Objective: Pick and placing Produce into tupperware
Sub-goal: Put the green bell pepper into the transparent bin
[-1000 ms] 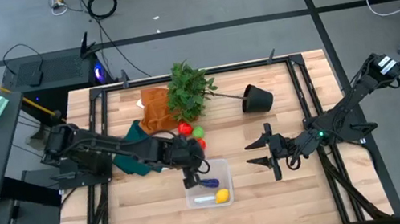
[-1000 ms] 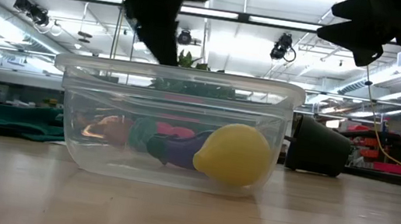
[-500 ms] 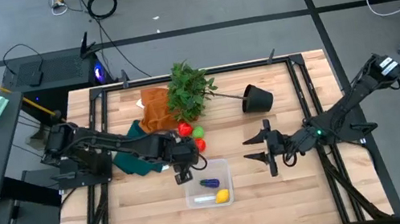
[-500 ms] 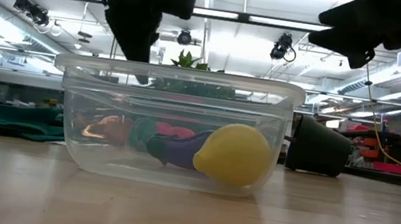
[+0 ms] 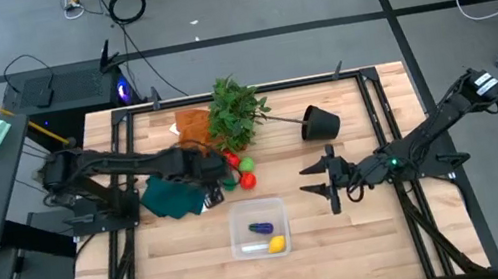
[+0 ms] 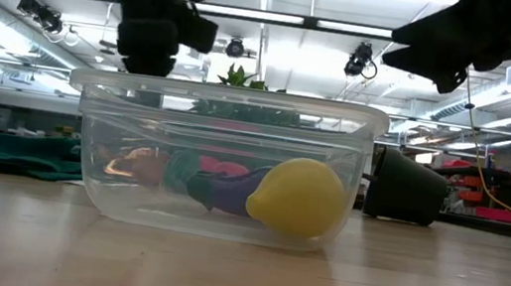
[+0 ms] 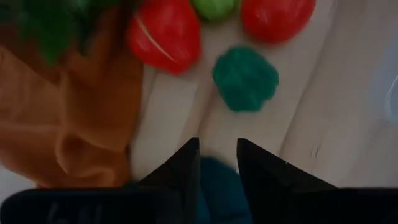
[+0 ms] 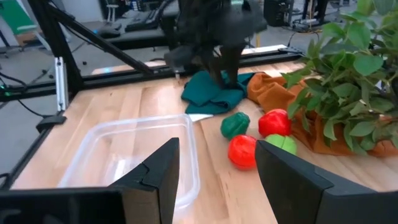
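Note:
The clear tupperware (image 5: 259, 229) sits on the table near its near edge, holding a purple piece (image 5: 262, 228) and a yellow piece (image 5: 276, 244); the low view shows the tupperware (image 6: 218, 158) and the yellow piece (image 6: 298, 197) close up. Two red pieces (image 7: 165, 34) (image 7: 277, 17), a light green one (image 7: 214, 7) and a dark green one (image 7: 245, 78) lie on the wood beside the cloths. My left gripper (image 5: 222, 172) (image 7: 217, 146) hovers next to them, narrowly open and empty. My right gripper (image 5: 323, 188) (image 8: 217, 162) waits open to the right of the tub.
A leafy plant (image 5: 234, 111) lies tipped over with its black pot (image 5: 320, 125) at the far side. An orange cloth (image 5: 192, 134) and a teal cloth (image 5: 169, 195) lie under and beside my left arm. Bare wood shows left and right of the tub.
My left gripper has moved from above the tub toward the table's far-left, over to the loose produce by the cloths, with nothing in it. The purple piece stays in the tub. My right gripper has drifted slightly toward the far edge.

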